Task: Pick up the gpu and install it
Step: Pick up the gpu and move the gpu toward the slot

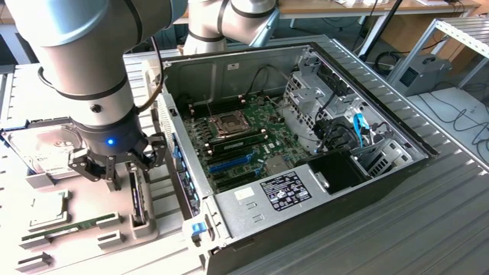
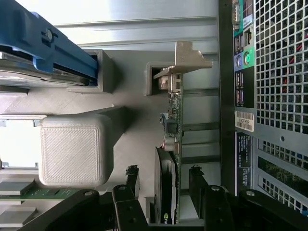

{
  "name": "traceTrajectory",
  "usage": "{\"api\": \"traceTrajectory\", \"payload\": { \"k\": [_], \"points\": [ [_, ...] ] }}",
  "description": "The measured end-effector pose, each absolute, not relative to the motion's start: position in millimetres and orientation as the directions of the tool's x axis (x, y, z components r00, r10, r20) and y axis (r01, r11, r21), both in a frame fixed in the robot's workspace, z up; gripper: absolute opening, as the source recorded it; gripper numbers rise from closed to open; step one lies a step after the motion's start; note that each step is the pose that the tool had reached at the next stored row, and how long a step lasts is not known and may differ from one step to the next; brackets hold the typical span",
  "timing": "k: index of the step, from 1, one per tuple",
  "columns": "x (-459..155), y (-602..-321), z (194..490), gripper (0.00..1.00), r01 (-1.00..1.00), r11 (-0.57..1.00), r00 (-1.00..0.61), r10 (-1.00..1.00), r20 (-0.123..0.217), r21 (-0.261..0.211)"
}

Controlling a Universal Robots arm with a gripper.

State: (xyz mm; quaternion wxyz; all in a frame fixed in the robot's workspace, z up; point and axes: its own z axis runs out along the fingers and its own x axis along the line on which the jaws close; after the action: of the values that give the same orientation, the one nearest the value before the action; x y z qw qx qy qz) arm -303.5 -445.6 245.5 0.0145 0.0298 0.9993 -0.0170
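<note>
Straight down, hand (image 2: 163, 173) with fingers (image 2: 196, 183) apart, astride the upright gpu (image 2: 174, 125)

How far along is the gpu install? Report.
Done: the open gripper straddles the gpu, fingers clear of it either side. In hand: nothing; the card stands in its grey holder beside the computer case. Left: lifting and seating; the motherboard's blue slot is empty.

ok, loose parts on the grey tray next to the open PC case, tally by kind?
hard drive: 1
processor chip: 1
memory stick: 1
gpu, standing on edge in its holder: 1
Total: 4
</note>
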Motion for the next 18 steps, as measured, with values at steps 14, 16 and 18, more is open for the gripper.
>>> {"api": "traceTrajectory", "payload": {
  "k": [14,16,18],
  "points": [
    [-303.4,-445.6,245.5,0.26,0.060,0.998,-0.998,0.059,-0.030,-0.033],
    [-303.4,-445.6,245.5,0.26,0.060,0.998,-0.998,0.059,-0.030,-0.033],
    [-303.4,-445.6,245.5,0.26,0.060,0.998,-0.998,0.059,-0.030,-0.033]
  ]
}}
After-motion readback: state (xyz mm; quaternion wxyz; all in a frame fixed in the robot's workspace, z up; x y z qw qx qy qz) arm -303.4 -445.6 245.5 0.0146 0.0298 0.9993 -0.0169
